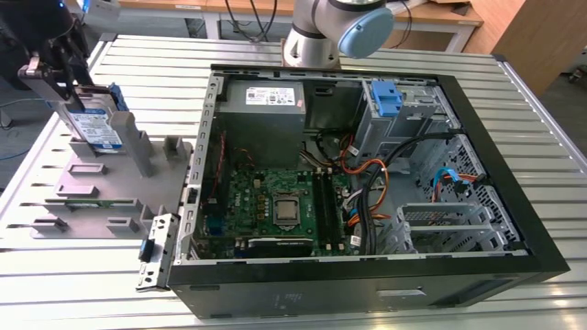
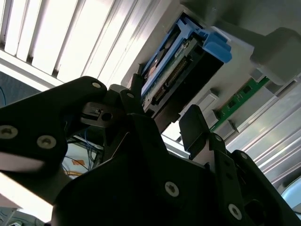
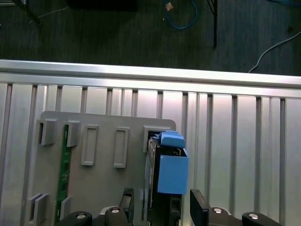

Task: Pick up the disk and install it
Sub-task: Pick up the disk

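Note:
The disk [image 1: 96,127] stands on edge in a slot of the grey holder [image 1: 110,179] at the exterior view's left. Its white-and-blue label faces the camera and blue rails frame it. My gripper [image 1: 69,86] hangs just above its top end. In the first wrist view the disk [image 3: 171,172] sits between my two dark fingers [image 3: 200,207], with a gap on each side. In the second wrist view the disk's connector end [image 2: 174,80] lies beyond the gripper [image 2: 164,101], which is open around it.
An open computer case [image 1: 495,165] fills the middle of the slatted metal table [image 1: 541,124], with a motherboard [image 1: 275,206], a grey power supply box [image 1: 266,96] and a blue bracket [image 1: 387,100] in its drive cage. A green memory stick [image 3: 62,165] lies in the holder. The arm's base [image 1: 317,34] stands behind the case.

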Robot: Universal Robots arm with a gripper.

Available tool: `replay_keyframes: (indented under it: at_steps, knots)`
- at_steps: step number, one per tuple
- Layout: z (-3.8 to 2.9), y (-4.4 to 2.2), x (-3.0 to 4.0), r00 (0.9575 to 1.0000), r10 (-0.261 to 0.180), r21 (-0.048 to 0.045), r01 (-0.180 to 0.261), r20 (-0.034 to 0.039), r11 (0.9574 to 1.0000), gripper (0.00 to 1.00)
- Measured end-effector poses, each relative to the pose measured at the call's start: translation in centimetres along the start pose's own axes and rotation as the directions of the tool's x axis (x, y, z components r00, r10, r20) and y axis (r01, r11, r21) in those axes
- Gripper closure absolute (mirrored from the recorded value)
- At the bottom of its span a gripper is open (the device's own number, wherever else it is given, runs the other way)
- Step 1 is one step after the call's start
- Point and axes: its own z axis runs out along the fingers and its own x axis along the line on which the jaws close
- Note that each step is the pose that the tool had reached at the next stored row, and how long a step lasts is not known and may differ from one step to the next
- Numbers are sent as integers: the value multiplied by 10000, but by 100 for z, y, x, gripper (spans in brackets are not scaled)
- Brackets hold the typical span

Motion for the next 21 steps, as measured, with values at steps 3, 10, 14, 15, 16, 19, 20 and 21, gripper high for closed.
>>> replay_keyframes:
  at_steps: [3,10,14,15,16,19,20,21]
  knots:
    - [12,0,0,10000,-37,-3,37,-3,10000,42]
    - [15,0,0,10000,-38,3,38,10,10000,42]
    - [17,25,-4,10000,-39,37,39,9,10000,42]
    - [19,37,-7,10000,-41,54,41,9,10000,42]
    - [21,50,-10,10000,-41,67,41,8,10000,42]
    - [26,96,-17,10000,-43,120,43,5,9999,42]
    - [28,111,-19,10000,-43,140,43,5,9999,42]
    - [30,130,-22,10000,-43,162,43,4,9999,42]
